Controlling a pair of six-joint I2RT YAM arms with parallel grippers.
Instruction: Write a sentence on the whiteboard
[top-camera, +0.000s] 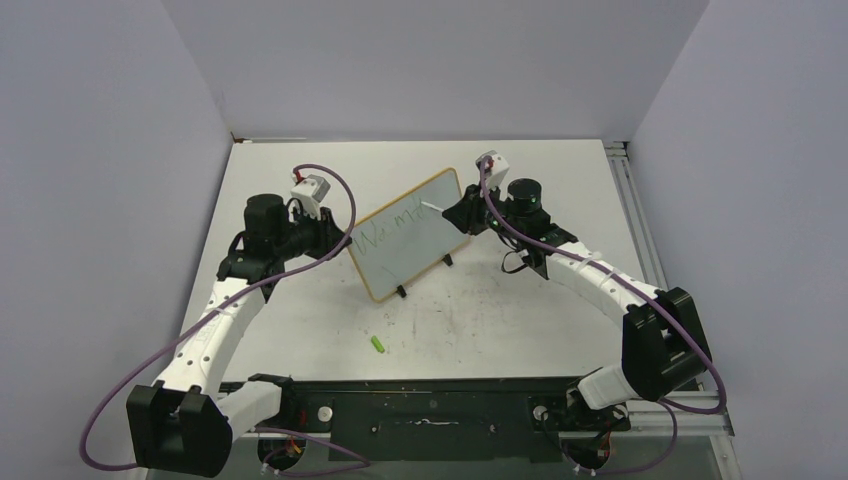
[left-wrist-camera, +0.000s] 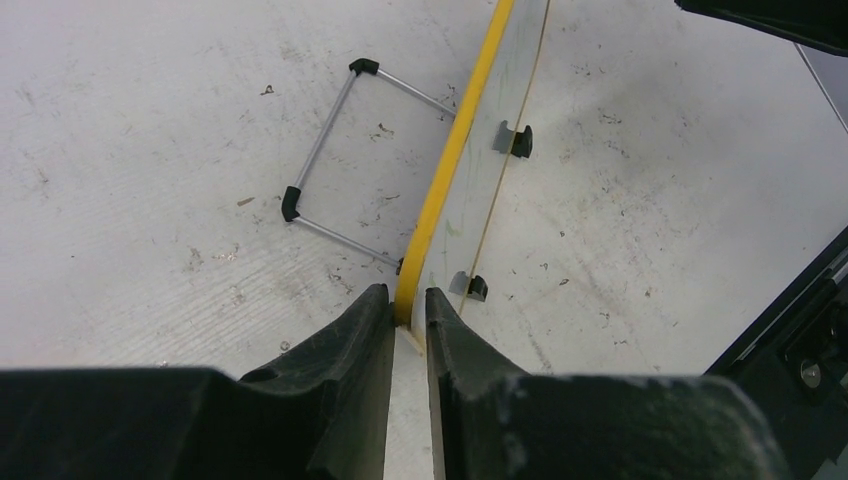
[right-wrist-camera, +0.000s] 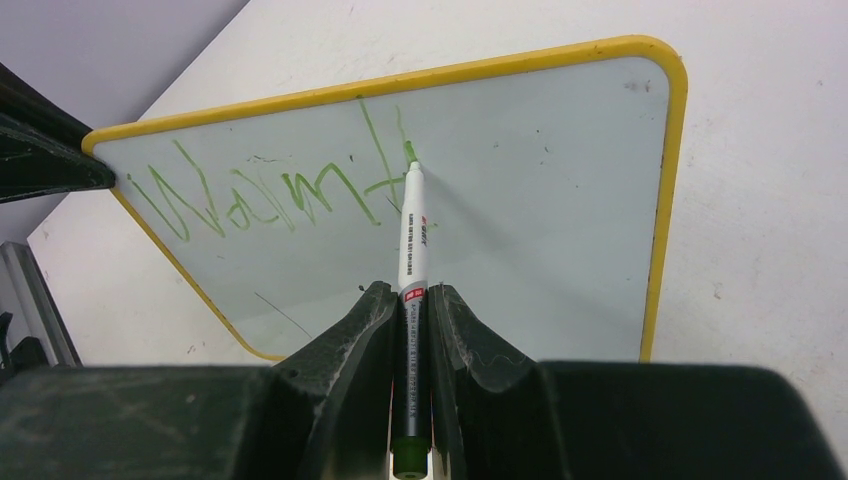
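Note:
The whiteboard (top-camera: 410, 245), yellow-framed, stands tilted on black feet at the table's middle. Green handwriting (right-wrist-camera: 270, 195) runs in one line across its upper left part. My left gripper (left-wrist-camera: 407, 305) is shut on the board's yellow edge (left-wrist-camera: 445, 170) at its left end; it shows in the top view (top-camera: 335, 235). My right gripper (right-wrist-camera: 410, 300) is shut on a white and black marker (right-wrist-camera: 412, 235), whose green tip touches the board at the end of the writing. In the top view the right gripper (top-camera: 458, 212) is at the board's right side.
A small green marker cap (top-camera: 378, 345) lies on the table in front of the board. The board's wire stand (left-wrist-camera: 330, 150) rests on the table behind it. A black rail (top-camera: 430, 410) runs along the near edge between the arm bases. Grey walls enclose the table.

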